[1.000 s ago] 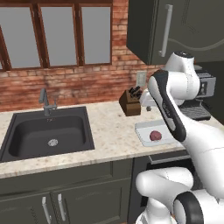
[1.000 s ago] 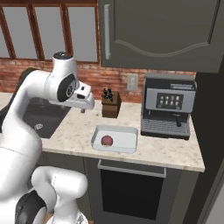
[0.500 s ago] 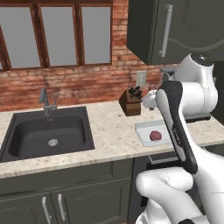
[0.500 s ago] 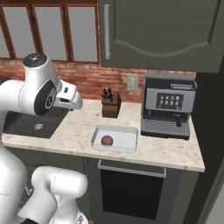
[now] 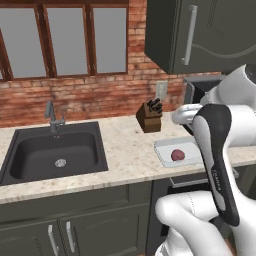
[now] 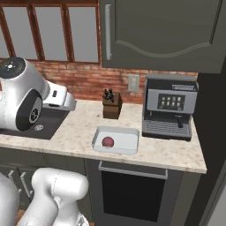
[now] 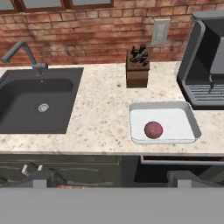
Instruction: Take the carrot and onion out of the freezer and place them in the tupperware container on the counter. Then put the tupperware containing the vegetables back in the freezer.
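The dark red onion (image 7: 153, 130) lies in the pale tupperware container (image 7: 175, 122) on the beige counter (image 7: 105, 113). Both base views show the same: onion (image 5: 177, 155) (image 6: 107, 141) inside the container (image 5: 167, 146) (image 6: 126, 139). My gripper (image 7: 111, 179) is open and holds nothing, its fingertips (image 7: 41, 178) standing wide apart. It hangs back from the counter's front edge, above and left of the container. The carrot is out of view. A dark tall panel (image 6: 212, 132) stands at the right; I cannot tell whether it is the freezer.
A black sink (image 7: 35, 100) with a faucet (image 7: 22, 52) lies left of the container. A knife block (image 7: 138, 70) stands behind it and a coffee machine (image 6: 170, 106) right of it. A dark wall cabinet (image 6: 163, 31) hangs above. An oven front (image 6: 132, 190) sits below the counter.
The arm has swung back from left of the container toward the base, carrying the open hand away from the counter. The onion and container have not moved.
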